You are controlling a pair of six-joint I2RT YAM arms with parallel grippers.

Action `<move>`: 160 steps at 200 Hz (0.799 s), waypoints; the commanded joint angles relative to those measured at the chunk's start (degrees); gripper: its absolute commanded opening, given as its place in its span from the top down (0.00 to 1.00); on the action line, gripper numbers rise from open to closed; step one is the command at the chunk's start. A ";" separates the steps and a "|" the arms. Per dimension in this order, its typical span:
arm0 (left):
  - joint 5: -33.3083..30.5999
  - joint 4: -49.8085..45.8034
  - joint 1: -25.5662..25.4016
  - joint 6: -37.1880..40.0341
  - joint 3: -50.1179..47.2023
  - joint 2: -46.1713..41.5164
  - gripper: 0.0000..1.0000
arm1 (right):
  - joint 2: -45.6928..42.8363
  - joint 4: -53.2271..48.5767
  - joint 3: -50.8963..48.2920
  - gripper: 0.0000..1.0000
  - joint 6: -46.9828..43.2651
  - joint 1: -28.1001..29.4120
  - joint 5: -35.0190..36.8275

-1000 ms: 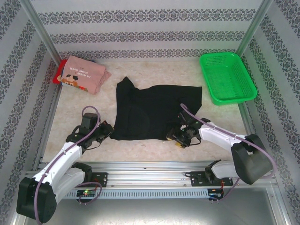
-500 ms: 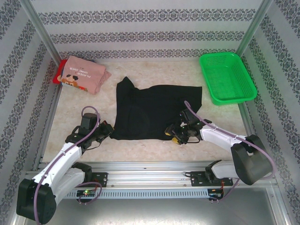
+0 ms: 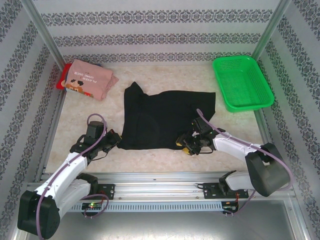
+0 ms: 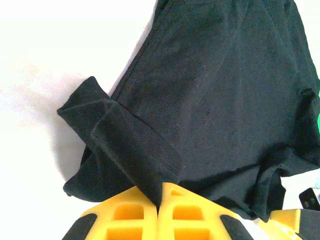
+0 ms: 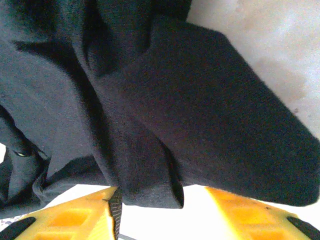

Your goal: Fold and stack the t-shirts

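Clamped between the pressed-together yellow fingers (image 4: pixel 125 217) of the left gripper (image 4: pixel 159 197): a folded near-left corner of the plain black soft-cloth t-shirt (image 3: pixel 160 117), spread mid-way on the pale mottled table (image 3: pixel 150 70). At the near-right hem, inside the right gripper (image 5: pixel 161 200) with jaws well apart, a loose fold hanging, touching one yellow finger (image 5: pixel 75 217). Far left, folded pink printed t-shirt (image 3: pixel 90 80) atop a red one (image 3: pixel 61 81). Far right, green plastic mesh basket (image 3: pixel 242 82).

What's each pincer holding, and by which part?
Left pincer: shut on the black t-shirt, at its near-left corner. Right pincer: jaws apart around a fold at its near-right edge, not clamped.
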 commanded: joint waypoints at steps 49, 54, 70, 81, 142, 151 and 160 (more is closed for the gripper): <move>-1.41 0.56 -0.43 0.11 -1.14 -1.10 1.00 | 1.08 2.05 -0.23 0.62 1.97 -0.04 -0.30; -1.41 0.51 -0.45 0.05 -1.15 -1.14 1.00 | 0.99 2.07 -0.21 0.63 2.00 -0.06 -0.22; -1.48 0.27 -0.51 0.10 -1.20 -1.45 1.00 | 0.47 1.26 0.12 0.68 1.83 -0.39 -0.22; -1.60 0.25 -0.51 0.11 -1.25 -1.52 1.00 | -0.18 0.35 0.31 0.71 1.49 -0.68 -0.22; -1.59 1.29 -0.56 -0.51 -2.47 -1.46 1.00 | -4.97 -6.42 1.18 0.93 -1.57 -3.63 0.13; -1.52 1.46 -0.56 -0.35 -2.47 -1.46 1.00 | -5.80 -7.15 1.11 0.97 -1.93 -4.22 0.22; -1.27 1.78 -0.54 -0.19 -2.48 -1.30 1.00 | -6.44 -7.68 0.95 1.00 -2.18 -4.90 0.14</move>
